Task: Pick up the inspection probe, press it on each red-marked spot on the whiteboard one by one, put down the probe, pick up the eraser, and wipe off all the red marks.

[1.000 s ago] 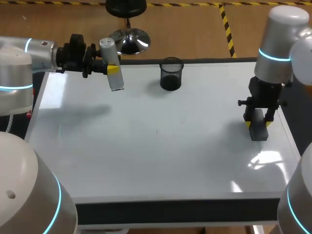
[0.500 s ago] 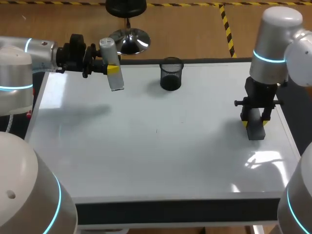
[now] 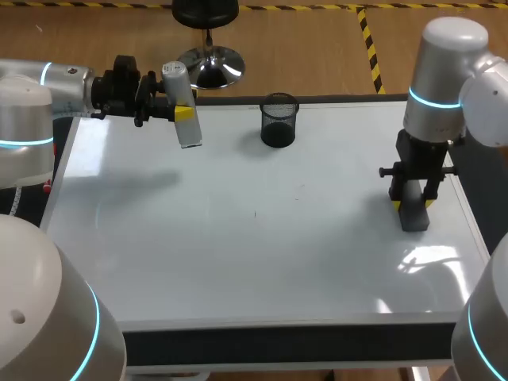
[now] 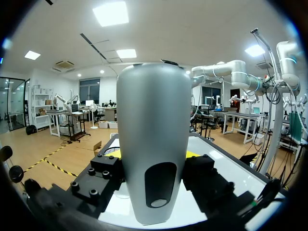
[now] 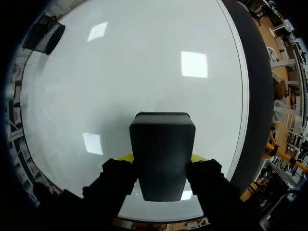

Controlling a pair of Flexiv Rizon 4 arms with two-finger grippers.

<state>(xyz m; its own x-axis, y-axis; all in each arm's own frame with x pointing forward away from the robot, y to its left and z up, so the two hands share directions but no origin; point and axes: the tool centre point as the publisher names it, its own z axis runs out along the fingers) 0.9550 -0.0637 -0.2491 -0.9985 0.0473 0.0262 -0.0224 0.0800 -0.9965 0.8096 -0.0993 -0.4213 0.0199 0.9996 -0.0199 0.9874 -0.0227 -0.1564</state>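
Observation:
The grey inspection probe (image 3: pixel 188 133) hangs upright over the back left of the whiteboard (image 3: pixel 238 262), and my left gripper (image 3: pixel 182 112) is shut on it from the side. In the left wrist view the probe (image 4: pixel 154 120) fills the space between the fingers of the left gripper (image 4: pixel 154 161). My right gripper (image 3: pixel 413 203) points down at the board's right side, shut on the dark eraser (image 3: pixel 413 216), which rests on the surface. From the right wrist, the eraser (image 5: pixel 162 144) sits in the right gripper (image 5: pixel 162 161). No clear red marks show; only faint specks (image 3: pixel 255 213) near the middle.
A black mesh cup (image 3: pixel 279 121) stands at the back middle of the board, also seen ahead of the eraser as a mesh cup (image 5: pixel 45 32). The board's dark right edge (image 5: pixel 250 96) runs close beside the eraser.
My right arm has slid the eraser a little to the left on the board. The left arm and the probe have stayed still.

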